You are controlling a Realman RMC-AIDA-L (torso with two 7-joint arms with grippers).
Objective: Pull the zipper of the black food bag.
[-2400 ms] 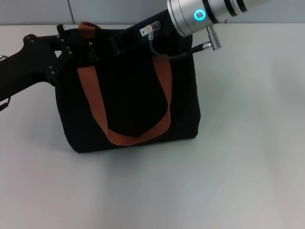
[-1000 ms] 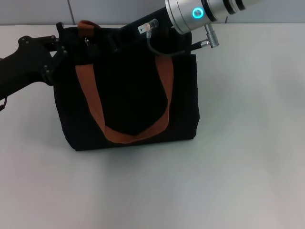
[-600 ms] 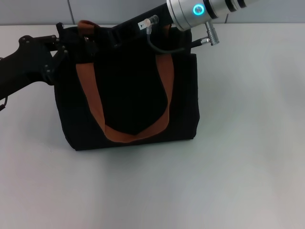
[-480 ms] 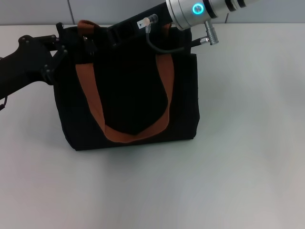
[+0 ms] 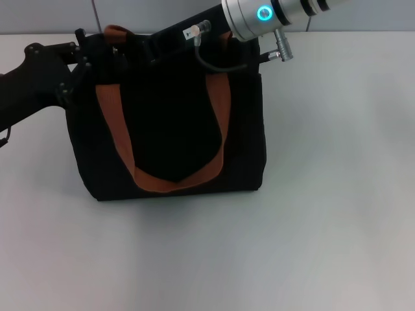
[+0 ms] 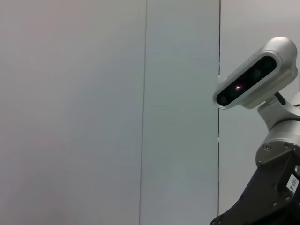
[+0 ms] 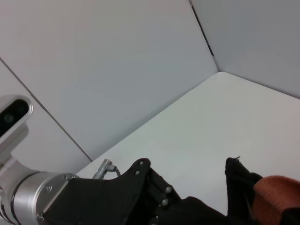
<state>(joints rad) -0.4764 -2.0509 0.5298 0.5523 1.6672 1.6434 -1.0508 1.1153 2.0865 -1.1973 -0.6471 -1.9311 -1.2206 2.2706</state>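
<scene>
The black food bag (image 5: 168, 116) stands upright on the table at centre left, its orange-brown straps (image 5: 110, 123) hanging down the near face. My left gripper (image 5: 87, 55) is at the bag's top left corner. My right gripper (image 5: 146, 48) reaches in from the upper right and lies along the bag's top edge. The zipper is hidden behind the arms and the black fabric. The right wrist view shows the left gripper (image 7: 154, 201) beside the bag's corner (image 7: 239, 180) and a strap (image 7: 276, 192).
The white table (image 5: 324, 194) stretches to the right and in front of the bag. A grey wall (image 5: 52, 16) runs behind it. A cable (image 5: 220, 65) loops from my right wrist over the bag's top. The left wrist view shows my right arm's wrist camera.
My right arm has moved left and slightly farther back along the bag's top edge. The bag and my left gripper have shifted a little to the left.
</scene>
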